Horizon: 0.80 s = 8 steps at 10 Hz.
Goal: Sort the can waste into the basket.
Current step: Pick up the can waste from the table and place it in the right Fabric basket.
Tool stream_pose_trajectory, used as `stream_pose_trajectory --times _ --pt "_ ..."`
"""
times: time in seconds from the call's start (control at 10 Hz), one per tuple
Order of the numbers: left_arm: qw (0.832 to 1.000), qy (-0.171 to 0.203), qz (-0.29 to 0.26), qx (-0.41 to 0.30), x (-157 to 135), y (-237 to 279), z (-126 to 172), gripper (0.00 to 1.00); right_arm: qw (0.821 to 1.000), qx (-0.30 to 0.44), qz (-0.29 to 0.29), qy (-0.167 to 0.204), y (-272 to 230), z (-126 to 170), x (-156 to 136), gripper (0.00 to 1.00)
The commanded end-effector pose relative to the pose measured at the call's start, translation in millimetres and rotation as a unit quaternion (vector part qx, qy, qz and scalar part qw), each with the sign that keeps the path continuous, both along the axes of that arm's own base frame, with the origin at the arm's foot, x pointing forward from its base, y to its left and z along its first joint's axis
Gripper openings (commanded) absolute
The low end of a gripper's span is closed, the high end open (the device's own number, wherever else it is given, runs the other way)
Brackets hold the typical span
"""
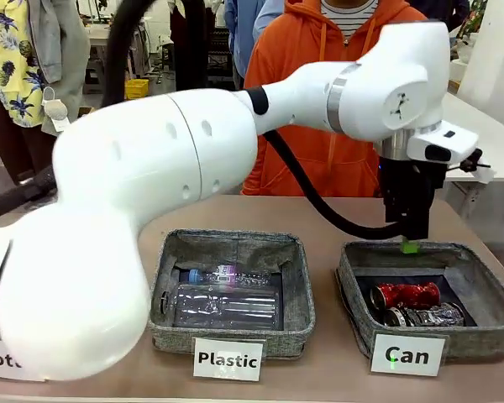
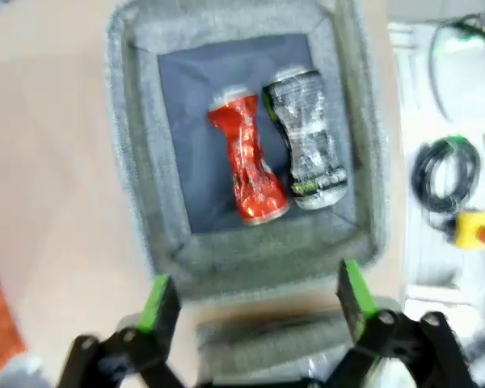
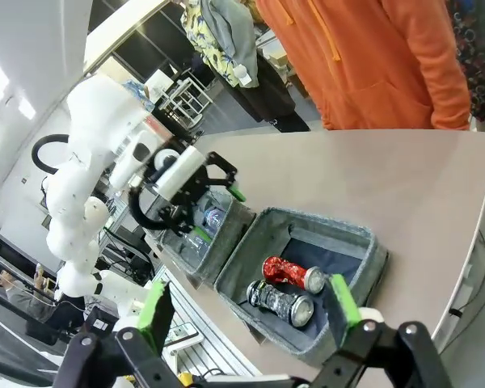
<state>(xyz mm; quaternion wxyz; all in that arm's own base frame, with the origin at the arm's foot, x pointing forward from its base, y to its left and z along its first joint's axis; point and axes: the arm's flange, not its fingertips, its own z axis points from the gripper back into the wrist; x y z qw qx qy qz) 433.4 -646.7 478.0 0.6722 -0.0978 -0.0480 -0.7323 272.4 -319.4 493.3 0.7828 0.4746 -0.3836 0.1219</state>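
Can waste: red can [image 1: 405,295] and dark can [image 1: 427,316] lie side by side inside the "Can" basket [image 1: 353,281]
Left tool [image 2: 255,303] wide and empty above basket rim; right tool [image 3: 244,309] wide, empty; sorting looks done, next move likely withdrawing

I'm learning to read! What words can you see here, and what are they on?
"Plastic": white label on the middle basket.
"Can": white label on the right basket.
"Bot", cut off: white label at the left edge.
Print on the red can, dark can and plastic bottle: too blurred to read.
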Motion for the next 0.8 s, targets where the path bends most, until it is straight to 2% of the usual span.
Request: stream_pose_trajectory --times 0.0,0.2,0.4,0.6,0.7 --pt "0.997 0.024 -0.024 0.065 9.2 28.1 39.6 1.00 1.000 -0.011 0.025 -0.001 14.3 1.7 10.0 1.00" --pt "0.992 0.071 -0.010 0.101 -8.1 100.2 61.2 1.00 0.998 -0.012 0.062 -0.012 62.3 7.9 44.3 1.00" --pt "0.984 0.110 0.066 0.122 -30.2 183.1 69.0 1.00 0.992 -0.025 0.126 -0.020 138.3 4.3 78.6 1.00" --pt "0.962 0.163 0.132 0.177 -52.7 262.5 67.9 1.00 0.980 -0.043 0.192 -0.019 216.7 -13.1 93.2 1.00" --pt "0.941 0.185 0.208 0.192 -65.2 306.6 61.3 1.00 0.973 -0.034 0.227 -0.019 257.7 -24.2 90.5 1.00"
